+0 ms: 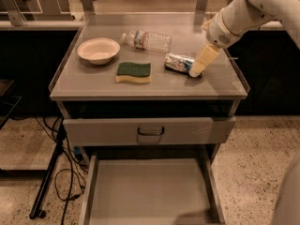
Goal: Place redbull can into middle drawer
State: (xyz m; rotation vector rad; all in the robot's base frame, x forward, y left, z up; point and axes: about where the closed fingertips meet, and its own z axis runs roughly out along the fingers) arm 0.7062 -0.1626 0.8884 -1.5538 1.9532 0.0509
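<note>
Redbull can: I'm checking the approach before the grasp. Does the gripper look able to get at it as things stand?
Probably yes. The gripper sits at one end of the redbull can, with nothing between them; the sponge and the water bottle lie apart from it.

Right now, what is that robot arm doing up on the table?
The robot's gripper is down at the right end of the redbull can, which lies on its side on the cabinet top. The can is not lifted yet. Below, the middle drawer is pulled out, and the can is not in it. A sponge, a bowl and a water bottle sit on top too.
</note>
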